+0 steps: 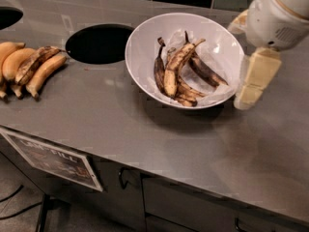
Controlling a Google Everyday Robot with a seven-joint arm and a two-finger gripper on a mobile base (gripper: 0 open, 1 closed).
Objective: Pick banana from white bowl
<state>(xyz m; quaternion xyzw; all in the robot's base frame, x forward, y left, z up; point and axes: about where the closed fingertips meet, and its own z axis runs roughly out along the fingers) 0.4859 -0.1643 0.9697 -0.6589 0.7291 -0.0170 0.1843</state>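
The banana (174, 70), yellow-tan with brown-black blotches and a long stem, lies on top of several thinner, nearly black bananas (206, 72) in the white bowl (143, 42). The bowl is lined with crumpled white paper and stands on the grey counter. My gripper (240, 64) hangs at the bowl's right rim on a white arm. One cream finger (255, 77) points down just outside the rim, and the other finger (238, 22) is near the far right rim. The fingers stand apart and hold nothing. The gripper is to the right of the banana and does not touch it.
A bunch of plump orange-yellow bananas (28, 65) lies at the left of the counter. A round hole (99, 43) is cut in the counter left of the bowl, and another hole (7, 16) is at the far left. A sign (53, 159) hangs on the cabinet front below.
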